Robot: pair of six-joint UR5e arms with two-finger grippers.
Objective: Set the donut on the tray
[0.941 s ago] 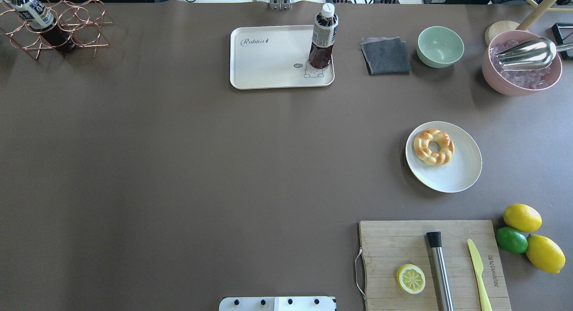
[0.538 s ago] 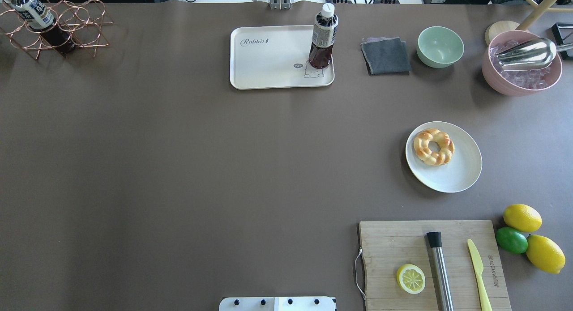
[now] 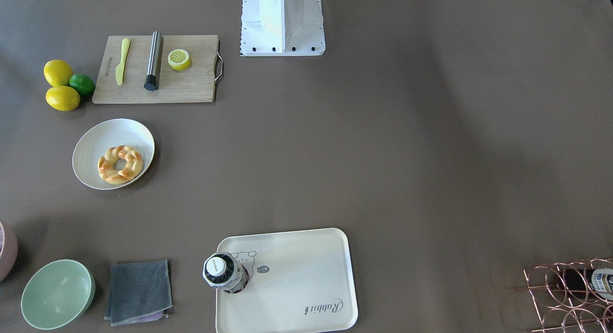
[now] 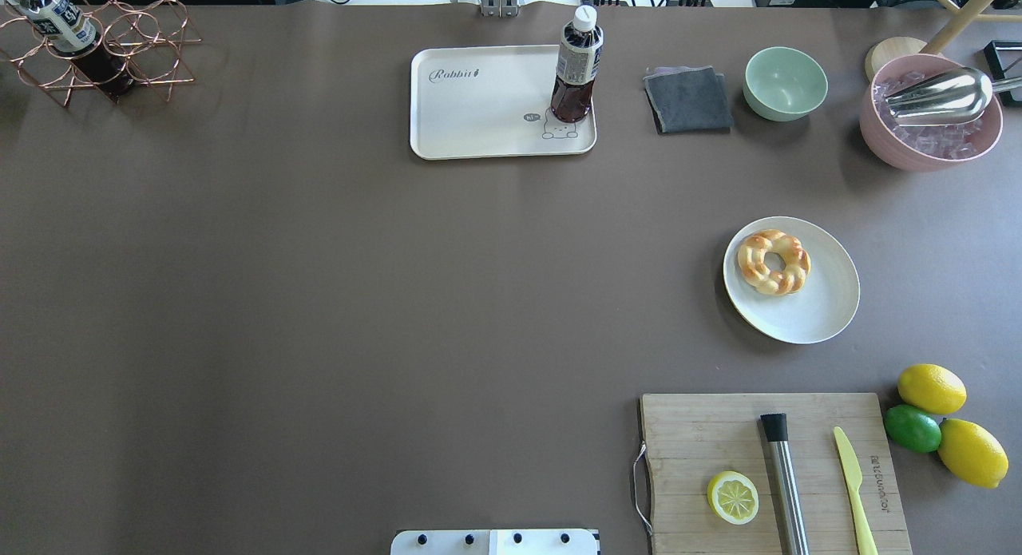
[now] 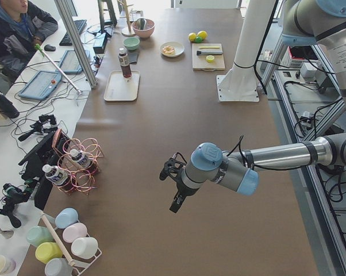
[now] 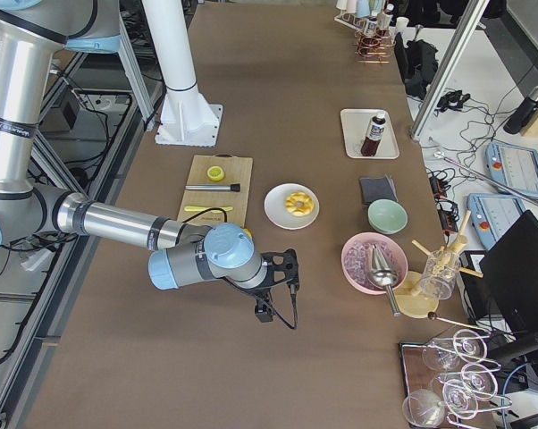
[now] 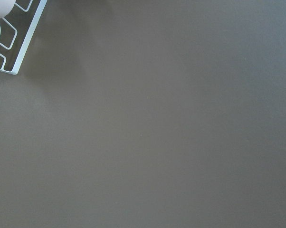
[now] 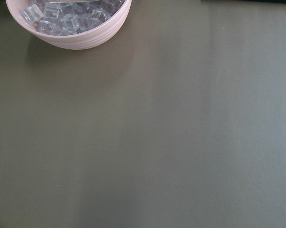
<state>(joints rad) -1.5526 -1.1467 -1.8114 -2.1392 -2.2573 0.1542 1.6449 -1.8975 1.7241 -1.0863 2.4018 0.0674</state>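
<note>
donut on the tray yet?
No, the donut lies on the round white plate, while the tray holds only a bottle.

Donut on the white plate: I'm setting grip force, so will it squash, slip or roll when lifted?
The donut looks puffy and braided, so probably light and somewhat squashable. Its ridged twists should give the jaws purchase. Lying flat on the plate, it seems unlikely to roll.

Cloth [image 4: 688, 100] btwn bottle [image 4: 575, 76] & green bowl [image 4: 786, 84].
</note>
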